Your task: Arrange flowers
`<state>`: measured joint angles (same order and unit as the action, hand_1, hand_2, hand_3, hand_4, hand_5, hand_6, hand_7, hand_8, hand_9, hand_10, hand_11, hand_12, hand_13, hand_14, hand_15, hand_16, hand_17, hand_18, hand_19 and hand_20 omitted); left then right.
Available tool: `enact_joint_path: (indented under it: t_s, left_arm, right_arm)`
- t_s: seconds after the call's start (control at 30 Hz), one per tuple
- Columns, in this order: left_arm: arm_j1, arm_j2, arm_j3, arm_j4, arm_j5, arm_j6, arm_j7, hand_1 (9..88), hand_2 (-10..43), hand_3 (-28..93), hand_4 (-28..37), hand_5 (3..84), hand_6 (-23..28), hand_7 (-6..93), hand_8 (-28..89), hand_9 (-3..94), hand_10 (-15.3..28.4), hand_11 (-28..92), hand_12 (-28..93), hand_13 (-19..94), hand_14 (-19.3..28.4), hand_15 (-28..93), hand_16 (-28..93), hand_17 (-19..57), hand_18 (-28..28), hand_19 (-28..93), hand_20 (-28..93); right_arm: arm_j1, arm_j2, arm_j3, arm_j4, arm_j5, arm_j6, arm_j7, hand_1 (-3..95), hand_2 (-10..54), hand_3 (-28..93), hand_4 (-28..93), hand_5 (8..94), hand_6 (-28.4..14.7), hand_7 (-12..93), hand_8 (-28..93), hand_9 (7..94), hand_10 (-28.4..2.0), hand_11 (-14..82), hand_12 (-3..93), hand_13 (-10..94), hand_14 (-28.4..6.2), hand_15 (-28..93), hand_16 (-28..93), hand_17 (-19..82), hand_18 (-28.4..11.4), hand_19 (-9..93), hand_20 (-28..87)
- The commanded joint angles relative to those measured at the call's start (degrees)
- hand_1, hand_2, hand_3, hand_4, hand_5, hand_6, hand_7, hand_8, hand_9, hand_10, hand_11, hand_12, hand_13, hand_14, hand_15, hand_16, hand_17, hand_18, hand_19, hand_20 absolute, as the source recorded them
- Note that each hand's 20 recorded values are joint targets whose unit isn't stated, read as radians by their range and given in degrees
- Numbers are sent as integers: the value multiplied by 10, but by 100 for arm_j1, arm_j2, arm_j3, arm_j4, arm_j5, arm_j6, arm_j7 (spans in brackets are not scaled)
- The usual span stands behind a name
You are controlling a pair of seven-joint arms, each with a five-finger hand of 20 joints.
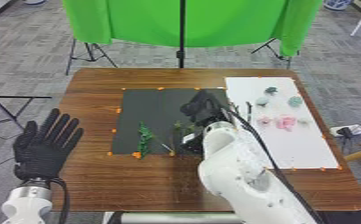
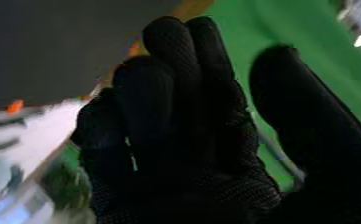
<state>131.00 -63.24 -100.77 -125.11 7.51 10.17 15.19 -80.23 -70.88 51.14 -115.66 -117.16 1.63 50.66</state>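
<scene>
Green leafy sprig (image 1: 144,140) lies on the black mat (image 1: 142,102), near its front-left corner; probably light, springy, bruisable, best pinched by its stem. Right hand (image 2: 176,150), over the mat: fingers partly curled, thumb apart. Left hand (image 1: 41,152): fingers fanned. Tabletop (image 1: 89,117) between should allow sideways room.

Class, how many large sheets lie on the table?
2: the black sheet, left of the middle of the table, and the white sheet, to its right, under the pink flowers.
</scene>
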Motion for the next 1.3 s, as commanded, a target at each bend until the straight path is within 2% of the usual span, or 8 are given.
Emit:
enact_joint_path:
  t_s: [0.03,0.13,0.5,0.73,0.87,1.0,1.13,1.3]
  left_arm:
    - [136,-93,-43,-19,13,-32,20,238,123,772,-283,422,67,94,-82,350,126,127,113,263,133,228,-19,-37,122,215,148]
    - [87,-103,-1,-1,30,-27,-11,239,123,772,-283,422,68,95,-81,351,127,128,114,263,133,227,-19,-37,122,215,148]
    - [-14,-39,41,47,108,22,-129,239,121,773,-283,421,70,96,-81,349,130,130,116,262,133,228,-19,-37,121,215,147]
    - [-38,-6,59,69,174,9,-200,240,120,773,-283,421,70,96,-81,348,131,131,117,262,134,227,-20,-36,121,215,147]
    - [-21,-20,56,68,171,28,-205,240,120,772,-283,420,70,96,-81,348,131,132,118,261,133,227,-20,-37,121,215,147]
    - [-19,-18,67,67,148,35,-179,240,120,772,-283,421,71,96,-80,349,134,133,118,261,134,227,-19,-36,120,213,146]
    - [14,-46,31,59,135,17,-145,239,120,772,-283,421,72,97,-80,348,132,134,118,260,134,226,-19,-36,120,213,147]
    - [19,-66,47,59,122,-3,-148,239,120,773,-283,421,72,96,-81,347,133,133,118,261,135,228,-19,-35,120,212,147]
  right_arm:
    - [-130,133,-116,-274,-13,-1176,-279,365,-32,733,-140,728,-80,207,-84,681,-230,226,214,581,-202,708,251,306,-279,914,436]
    - [-137,150,-378,-220,-421,-1334,-378,372,-93,703,-169,710,-87,209,-75,669,-227,242,223,571,-199,714,253,305,-282,911,446]
    - [-53,92,-970,251,-2122,-1978,-775,349,-95,610,-280,640,-111,231,-56,619,-235,320,256,562,-197,724,251,321,-284,921,449]
    - [-24,64,-1248,495,-2623,-2132,-778,384,-95,461,-283,643,-116,246,-58,620,-242,360,269,572,-197,729,249,338,-284,923,453]
    - [11,78,-1369,700,-2935,-1885,-773,391,-95,463,-282,632,-123,251,-54,615,-245,381,277,573,-196,729,251,350,-284,926,452]
    - [-8,93,-1423,794,-3014,-1534,-742,410,-95,664,-255,648,-110,288,-66,634,-236,399,276,605,-182,729,249,364,-281,931,445]
    - [-15,140,-1462,744,-3010,-1038,-783,515,-94,674,-205,692,-86,287,176,700,-212,384,292,656,-165,711,260,383,-278,932,442]
    - [58,178,-1495,596,-2917,-643,-787,557,-23,701,-210,732,-76,285,189,756,-184,316,374,697,-150,695,266,403,-273,932,446]
